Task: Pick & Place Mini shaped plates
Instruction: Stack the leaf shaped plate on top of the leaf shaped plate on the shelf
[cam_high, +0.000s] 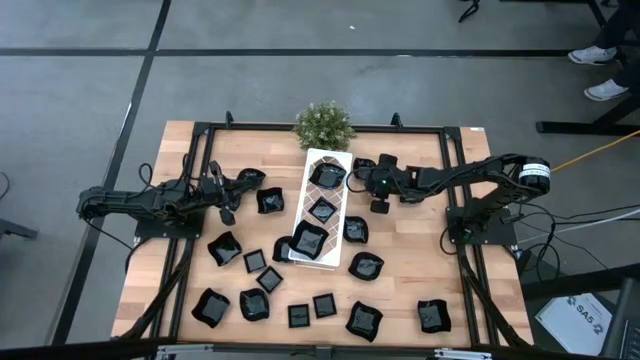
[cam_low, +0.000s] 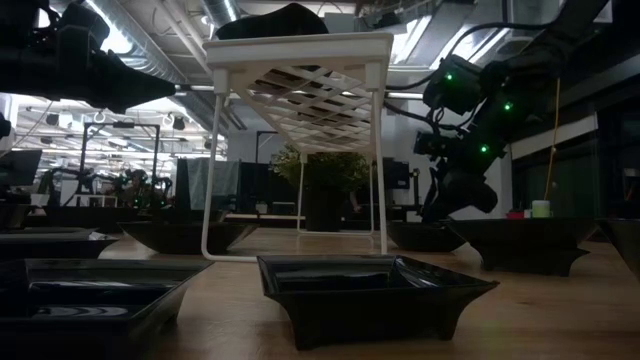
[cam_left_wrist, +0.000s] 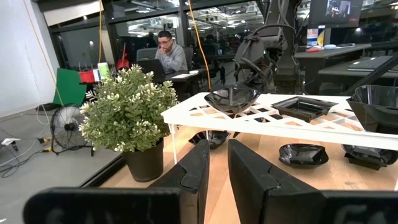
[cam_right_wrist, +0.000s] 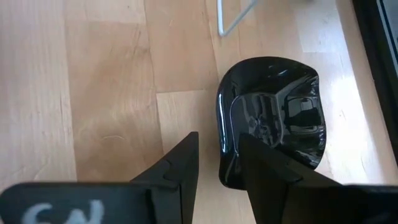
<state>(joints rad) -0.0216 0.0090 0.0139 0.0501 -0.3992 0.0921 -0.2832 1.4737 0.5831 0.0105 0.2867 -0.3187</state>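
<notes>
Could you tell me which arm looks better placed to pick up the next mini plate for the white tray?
The right arm, probably. Its end effector hangs directly over a black plate beside the white tray, fingers straddling the plate's rim. The left end effector sits farther off, with nothing between its fingers.

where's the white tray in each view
High view: white tray runs lengthwise at the table's middle, plant at its far end.
Low view: the tray is seen from below, raised on thin white legs, upper centre, with the plant behind it.
Left wrist view: the tray stretches across the middle right, beside the plant.
Right wrist view: only a white leg shows.
Shared landmark: the plant.
</notes>
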